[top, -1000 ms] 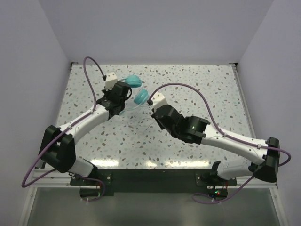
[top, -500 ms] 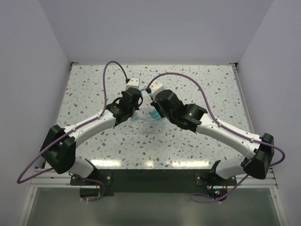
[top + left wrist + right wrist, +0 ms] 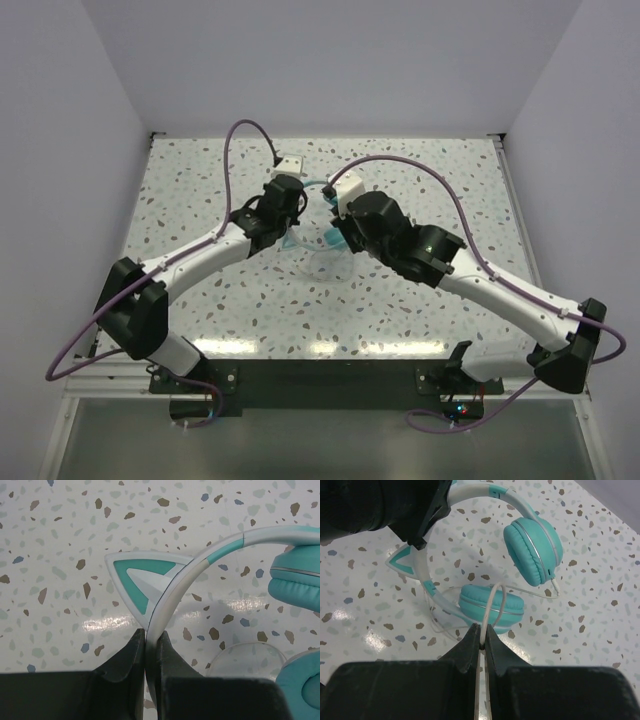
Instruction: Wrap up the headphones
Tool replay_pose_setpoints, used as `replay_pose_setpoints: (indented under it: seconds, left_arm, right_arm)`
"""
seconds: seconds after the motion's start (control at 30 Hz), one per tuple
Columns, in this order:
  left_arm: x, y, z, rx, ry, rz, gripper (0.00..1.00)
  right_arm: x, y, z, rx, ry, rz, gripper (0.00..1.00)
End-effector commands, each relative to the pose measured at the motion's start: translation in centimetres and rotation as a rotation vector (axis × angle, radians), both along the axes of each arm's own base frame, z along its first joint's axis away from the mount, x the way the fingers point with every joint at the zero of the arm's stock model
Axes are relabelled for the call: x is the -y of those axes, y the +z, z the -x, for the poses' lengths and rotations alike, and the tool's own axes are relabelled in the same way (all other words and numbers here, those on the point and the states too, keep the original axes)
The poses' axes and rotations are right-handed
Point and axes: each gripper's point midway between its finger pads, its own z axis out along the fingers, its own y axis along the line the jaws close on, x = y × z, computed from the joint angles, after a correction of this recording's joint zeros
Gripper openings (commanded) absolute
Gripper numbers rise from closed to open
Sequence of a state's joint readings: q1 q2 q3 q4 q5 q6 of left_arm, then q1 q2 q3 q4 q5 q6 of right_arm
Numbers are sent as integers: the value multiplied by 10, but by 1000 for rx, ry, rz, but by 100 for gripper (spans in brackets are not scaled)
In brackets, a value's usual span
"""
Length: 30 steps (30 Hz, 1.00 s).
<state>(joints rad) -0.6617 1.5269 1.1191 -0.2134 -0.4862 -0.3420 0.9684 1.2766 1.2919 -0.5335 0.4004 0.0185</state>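
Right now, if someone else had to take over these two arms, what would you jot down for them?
Grippers: the left gripper is shut on the headband of the headphones, right beside a cat ear. The right gripper is shut on the thin pale cable.
Where: the headphones are mid-table, between the two arms.
Done: both grips are made, and the cable arcs across the lower ear cup.
Left: winding the cable around the headphones. No full turn shows yet, and some slack hangs loose.
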Motion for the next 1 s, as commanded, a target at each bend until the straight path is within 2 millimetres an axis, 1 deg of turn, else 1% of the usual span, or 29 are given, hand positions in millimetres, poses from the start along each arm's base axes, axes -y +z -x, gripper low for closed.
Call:
replay_pose_setpoints:
  seconds: [0.0, 0.03, 0.07, 0.1, 0.13, 0.17, 0.2, 0.27, 0.33, 0.4, 0.43, 0.53, 0.63, 0.67, 0.7, 0.73, 0.8, 0.83, 0.97]
  left_arm:
    - [5, 38, -17, 91, 11, 14, 0]
    - [3, 39, -18, 94, 11, -6, 0]
    - [1, 38, -19, 94, 23, -16, 0]
    - [-1, 39, -20, 92, 30, -24, 0]
    - [-1, 40, -20, 94, 27, -32, 0]
    - [-1, 41, -20, 96, 24, -37, 0]
    - [-2, 40, -19, 91, 24, -47, 0]
    - [-10, 43, -19, 98, 37, -84, 0]
    - [-16, 44, -16, 92, 38, -133, 0]
    - [-18, 49, -13, 88, 23, -149, 0]
    - [-14, 50, -11, 82, -7, -156, 0]
    - [-5, 57, -4, 73, -75, -175, 0]
    - [0, 59, 4, 61, -140, -186, 0]
    - [1, 62, 7, 62, -158, -179, 0]
    - [3, 60, 10, 51, -182, -180, 0]
    - [9, 59, 14, 42, -229, -169, 0]
    - [16, 57, 20, 28, -280, -162, 0]
    - [25, 55, 26, 19, -332, -148, 0]
    - [42, 51, 42, -2, -432, -111, 0]
  right_arm:
    - [8, 41, 9, 48, 27, -70, 0]
    - [4, 44, 11, 42, 47, -80, 0]
    - [0, 52, 15, 37, 74, -99, 0]
    - [-9, 52, 19, 14, 121, -112, 0]
    - [-12, 53, 21, 3, 140, -110, 0]
    - [-13, 58, 21, 6, 141, -115, 0]
    - [-8, 57, 16, 15, 103, -94, 0]
    - [2, 52, 11, 29, 77, -18, 0]
    - [19, 48, -1, 66, -9, 64, 0]
    - [31, 43, -9, 89, -54, 140, 0]
    - [38, 37, -16, 96, -98, 194, 0]
    - [49, 32, -27, 110, -148, 279, 0]
    - [58, 37, -38, 130, -187, 292, 0]
    - [57, 39, -41, 130, -184, 277, 0]
    - [57, 42, -44, 136, -178, 270, 0]
    - [58, 49, -50, 151, -189, 245, 0]
    - [53, 51, -55, 153, -173, 224, 0]
    - [52, 59, -59, 166, -176, 201, 0]
    - [38, 63, -66, 169, -139, 166, 0]
